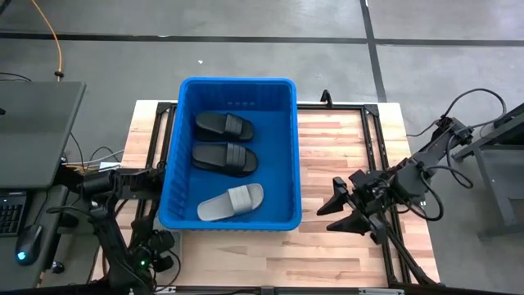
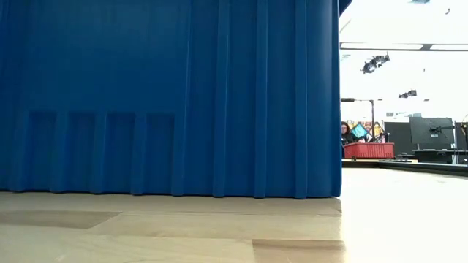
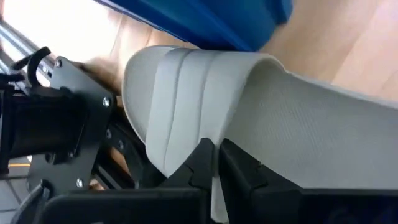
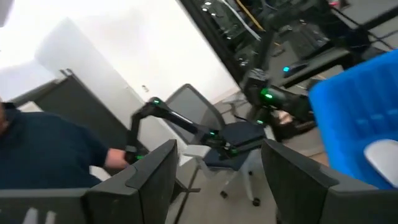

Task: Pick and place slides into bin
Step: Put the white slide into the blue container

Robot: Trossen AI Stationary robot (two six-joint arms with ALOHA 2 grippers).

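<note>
The blue bin (image 1: 282,156) stands on the table's middle and holds two black slides (image 1: 223,125) (image 1: 225,158) and a light grey slide (image 1: 232,202), all lying on its floor. My left gripper (image 3: 216,149) is shut on another light grey slide (image 3: 205,99), low beside the bin's left wall. In the high view my left arm (image 1: 110,213) covers that slide. My right gripper (image 1: 334,210) is open and empty over the table right of the bin. It also shows in the right wrist view (image 4: 217,186). My left gripper pinches the grey slide between its two fingers (image 3: 239,171) by the open rear edge of the band strap (image 3: 180,93). The sole runs off to one side past the fingers. Whether any of it rests on the table is hidden.
The bin's ribbed wall (image 2: 168,95) fills most of the low view. Bare wooden table (image 1: 344,123) lies right of the bin. A black metal frame (image 1: 372,139) runs along the table's sides. A desk with a laptop (image 1: 33,123) stands at the left. A person (image 4: 37,149) sits beyond the table.
</note>
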